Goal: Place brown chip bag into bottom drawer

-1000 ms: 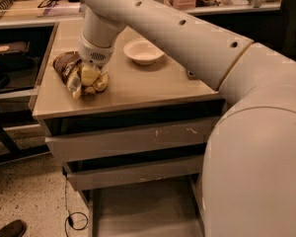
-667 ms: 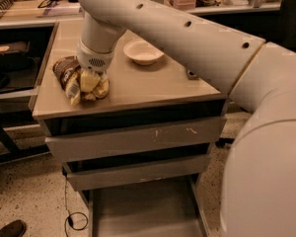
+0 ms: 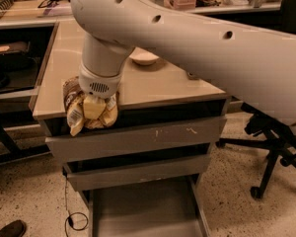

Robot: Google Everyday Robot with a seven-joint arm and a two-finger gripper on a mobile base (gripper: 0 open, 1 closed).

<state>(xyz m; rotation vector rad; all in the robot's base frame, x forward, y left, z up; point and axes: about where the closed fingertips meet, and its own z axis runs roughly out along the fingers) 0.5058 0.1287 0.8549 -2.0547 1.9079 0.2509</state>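
Observation:
The brown chip bag [image 3: 76,110] is crinkled, dark brown at its upper end with yellow and white panels below. My gripper [image 3: 94,107] is shut on it and holds it in the air at the front left edge of the cabinet top [image 3: 153,85], over the drawer fronts. The wrist covers part of the bag. The bottom drawer [image 3: 143,209] is pulled out below, a wide grey tray with a flat bare floor. The two upper drawers [image 3: 138,139] are closed.
A white bowl [image 3: 144,58] stands on the cabinet top behind my arm. A black office chair [image 3: 274,137] stands to the right. A cable [image 3: 71,216] lies on the floor left of the drawer. A dark shelf unit [image 3: 12,78] is at left.
My gripper has moved the chip bag forward to the front edge, above the drawers.

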